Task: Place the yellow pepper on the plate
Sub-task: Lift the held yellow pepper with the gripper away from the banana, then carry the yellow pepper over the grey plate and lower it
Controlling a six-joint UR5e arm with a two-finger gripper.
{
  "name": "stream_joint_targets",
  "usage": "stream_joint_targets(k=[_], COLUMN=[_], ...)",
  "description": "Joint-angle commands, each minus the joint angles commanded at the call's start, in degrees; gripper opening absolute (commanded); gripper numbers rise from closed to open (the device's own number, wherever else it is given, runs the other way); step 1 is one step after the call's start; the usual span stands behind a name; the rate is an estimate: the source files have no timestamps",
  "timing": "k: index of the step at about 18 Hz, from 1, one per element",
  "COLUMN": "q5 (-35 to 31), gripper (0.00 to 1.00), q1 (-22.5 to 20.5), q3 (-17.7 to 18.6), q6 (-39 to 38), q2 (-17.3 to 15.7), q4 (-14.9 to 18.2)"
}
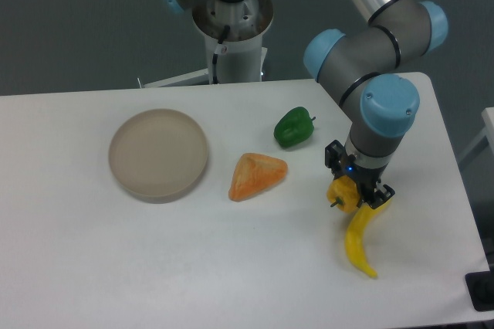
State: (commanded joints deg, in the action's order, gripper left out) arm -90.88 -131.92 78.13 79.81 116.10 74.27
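The yellow pepper [342, 194] is small, yellow-orange, with a short dark stem pointing left. It sits between the fingers of my gripper [356, 194] at the right of the table, well above the tabletop. The gripper is shut on it. The plate [158, 154] is a round beige dish at the left of the table, far from the gripper, with nothing on it.
An orange triangular wedge [257, 175] lies between plate and gripper. A green pepper [293, 127] lies behind it. A yellow banana [360, 237] lies right under the gripper, well below the pepper. The table's right edge is close.
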Motion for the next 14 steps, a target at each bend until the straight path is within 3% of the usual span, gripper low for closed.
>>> stream_joint_targets(k=[4,11,14], q5=[-0.09,-1.92,-3.6], gripper=[0.24,0.22,0.23], q1=[1.13,9.91,15.8], q3=[0.61,13.95,17.75], q6=[-1.13,-15.98,-21.86], q2=[-0.7,-9.39,-10.02], q4=[0.44,1.58,1.5])
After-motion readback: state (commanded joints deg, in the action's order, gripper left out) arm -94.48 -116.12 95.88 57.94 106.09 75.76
